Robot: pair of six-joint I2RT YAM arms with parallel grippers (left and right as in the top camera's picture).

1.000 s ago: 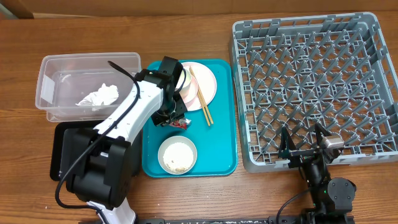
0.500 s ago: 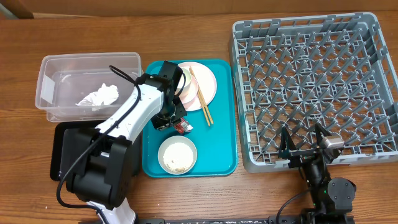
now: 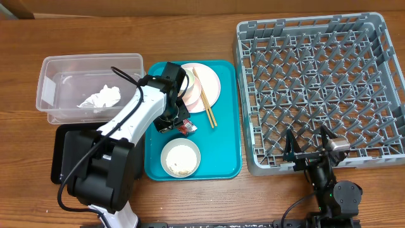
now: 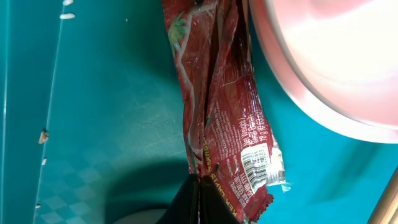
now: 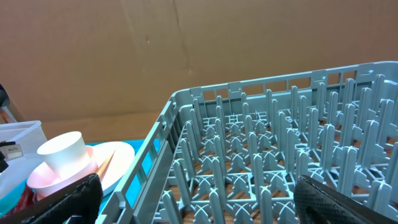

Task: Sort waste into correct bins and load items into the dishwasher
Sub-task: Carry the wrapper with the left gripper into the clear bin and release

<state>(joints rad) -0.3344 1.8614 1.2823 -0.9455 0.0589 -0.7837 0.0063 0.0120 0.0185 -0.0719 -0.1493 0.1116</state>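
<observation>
Wrapper: the wrapper is red with a white barcode patch, crinkled and creased along its length. It lies on the floor of the teal tray, near the tray's middle and just beside the rim of the pink plate.
Left wrist view only: small print and the barcode on the wrapper, and loose rice grains on the tray floor – too small to make out from overhead.
Overhead only: the wrapper sits between the plate and a pale bowl at the tray's end nearest the arm bases. The chopsticks lie across the plate.
Right wrist view only: a white cup stands on the plate.
Left gripper: the left gripper has its dark fingertips pressed together on the wrapper's lower end – pinching it.
Right gripper: the right gripper has its fingers spread wide and holds nothing. It is well to the tray's right, at the near edge of the dish rack.
Left of the tray: a clear tub with a crumpled napkin inside, and a black tray.
</observation>
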